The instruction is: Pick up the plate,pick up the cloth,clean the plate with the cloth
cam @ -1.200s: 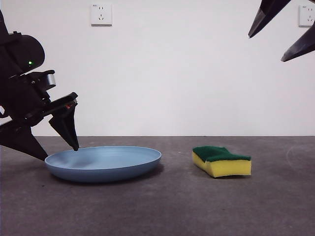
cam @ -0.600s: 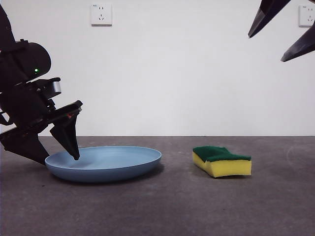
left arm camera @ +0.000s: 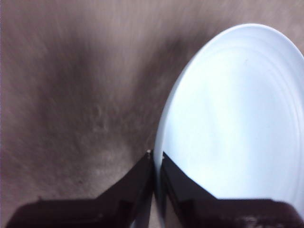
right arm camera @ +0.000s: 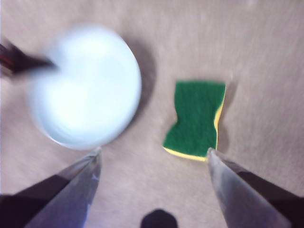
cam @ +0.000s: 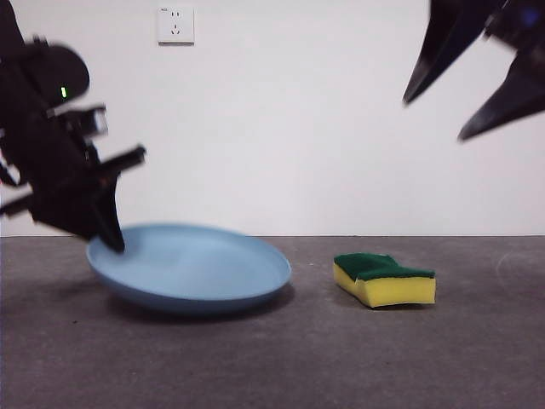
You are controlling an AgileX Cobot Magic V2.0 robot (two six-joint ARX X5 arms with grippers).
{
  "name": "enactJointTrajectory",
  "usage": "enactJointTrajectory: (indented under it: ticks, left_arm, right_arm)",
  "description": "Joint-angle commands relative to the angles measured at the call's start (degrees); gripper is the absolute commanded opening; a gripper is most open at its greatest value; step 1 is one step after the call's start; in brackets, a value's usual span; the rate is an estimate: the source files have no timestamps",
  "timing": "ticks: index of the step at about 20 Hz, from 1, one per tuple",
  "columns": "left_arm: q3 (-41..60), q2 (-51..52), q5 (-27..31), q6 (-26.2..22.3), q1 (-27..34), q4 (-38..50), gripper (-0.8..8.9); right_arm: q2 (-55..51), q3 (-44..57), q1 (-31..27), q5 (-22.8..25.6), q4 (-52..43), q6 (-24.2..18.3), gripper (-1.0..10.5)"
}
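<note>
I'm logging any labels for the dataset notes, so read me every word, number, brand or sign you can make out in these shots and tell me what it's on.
No readable text in any view.
Wall socket: a tiny mark at its upper left corner, too small to read.
Plate, sponge, table: no print visible.
Left gripper and right gripper: no lettering visible; the wrist views are blurred.
</note>
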State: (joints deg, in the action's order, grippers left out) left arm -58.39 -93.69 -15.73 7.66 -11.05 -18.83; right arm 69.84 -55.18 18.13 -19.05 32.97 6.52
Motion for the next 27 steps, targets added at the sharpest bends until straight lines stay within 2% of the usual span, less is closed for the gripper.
enactJointTrajectory:
  ticks: [1, 5, 6, 8, 9, 12, 18, 20, 22, 25, 27]
  left_arm:
    - [0.1, 5.3, 1.4, -1.7, -0.1, -0.5, -0.07]
    - [-0.1, 15.1, 5.7, -3.7, -0.1, -4.0, -0.07]
    - [-0.2, 17.7, 5.8, -4.5, -0.1, -5.2, -0.07]
    - [-0.3, 21.6, 6.2, -5.0, -0.1, -7.5, -0.07]
    - [-0.3, 22.9, 6.5, -5.0, -0.1, -8.2, -0.07]
    - [-0.3, 25.8, 6.7, -6.4, -0.1, -9.7, -0.07]
    - [-0.3, 25.9, 6.7, -6.5, -0.1, -11.4, -0.07]
    - [-0.3, 25.9, 6.7, -6.5, -0.1, -11.4, -0.07]
    - [-0.3, 25.9, 6.6, -6.5, -0.1, -11.3, -0.07]
    - [-0.3, 25.9, 6.6, -6.5, -0.1, -11.3, -0.07]
    - [-0.3, 25.9, 6.6, -6.5, -0.1, -11.3, -0.07]
  right_arm:
    - [5.8, -2.1, 2.6, 3.5, -0.3, -2.0, 3.7]
    - [17.0, -8.2, 6.4, 10.0, -0.4, -3.7, 3.7]
    - [20.0, -10.1, 7.4, 12.9, -0.4, -3.8, 3.7]
    - [24.2, -12.6, 8.2, 15.3, -0.4, -5.6, 3.1]
    - [25.9, -13.2, 8.2, 15.4, -0.6, -6.2, 2.8]
    - [30.1, -13.6, 8.2, 16.2, -1.2, -6.2, 2.8]
    - [34.7, -13.6, 8.2, 16.2, -1.9, -6.1, 2.7]
    - [35.9, -13.6, 8.2, 16.4, -1.8, -6.1, 1.8]
    - [37.4, -13.6, 8.2, 16.5, -1.8, -6.1, 1.8]
    - [39.1, -13.6, 8.2, 16.5, -1.7, -6.2, 0.2]
    - [39.2, -13.6, 8.2, 16.5, -1.4, -6.2, -0.2]
